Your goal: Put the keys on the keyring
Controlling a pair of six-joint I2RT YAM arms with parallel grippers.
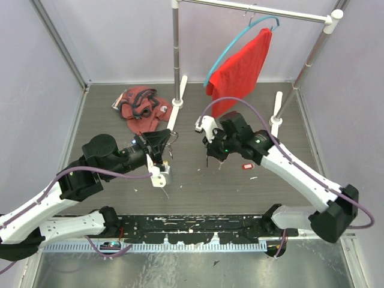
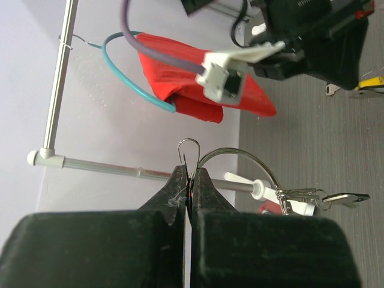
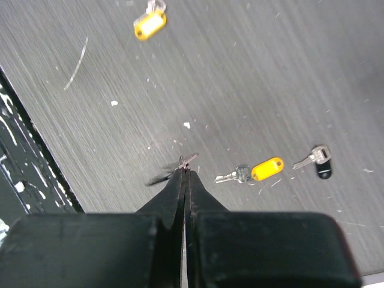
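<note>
Left end effector [image 2: 190, 175] tight on keyring [image 2: 231, 150]

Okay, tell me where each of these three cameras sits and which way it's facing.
Top external: above and behind the bases, looking down on the table; the left arm and right arm both show.
Left wrist: on the left arm, looking along the shut left fingers, which pinch the keyring, toward the rack and right arm.
Right wrist: on the right arm, looking down past the shut right fingers at a yellow-tagged key and black-tagged key.
Shared: top and left wrist both show the red garment on its teal hanger.
</note>
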